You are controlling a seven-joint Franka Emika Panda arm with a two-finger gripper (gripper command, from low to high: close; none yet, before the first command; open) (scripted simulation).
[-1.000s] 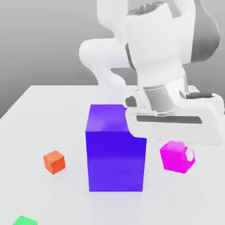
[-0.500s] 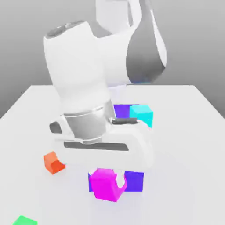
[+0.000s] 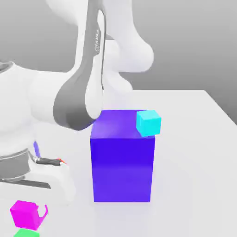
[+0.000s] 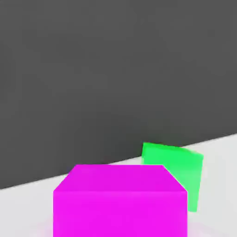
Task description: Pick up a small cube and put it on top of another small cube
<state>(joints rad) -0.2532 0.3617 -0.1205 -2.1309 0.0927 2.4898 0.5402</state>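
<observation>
Hand (image 3: 34, 214) clamped on small plain magenta cube (image 3: 25, 214), just above small bright green cube (image 3: 25, 233). Big blue-violet block (image 3: 122, 159) well apart on white table (image 3: 194, 152); small cyan cube (image 3: 148, 123) at its top corner.

My arm (image 3: 88, 88) sweeps down from the top of the frame to the left edge, where my white hand fills the lower left. Below it, my gripper (image 3: 31, 216) is clamped on the pink cube (image 3: 24, 214), with one white finger (image 3: 42, 212) showing on the cube's right side. The cube hangs in the lower left corner, directly above the green cube (image 3: 25, 233), whose top peeks in at the bottom edge. The two look very close, but I cannot tell whether they touch. At the centre of the white table (image 3: 194, 152) stands the big blue block (image 3: 122, 169). A cyan cube (image 3: 148, 122) shows at the block's upper right corner.
</observation>
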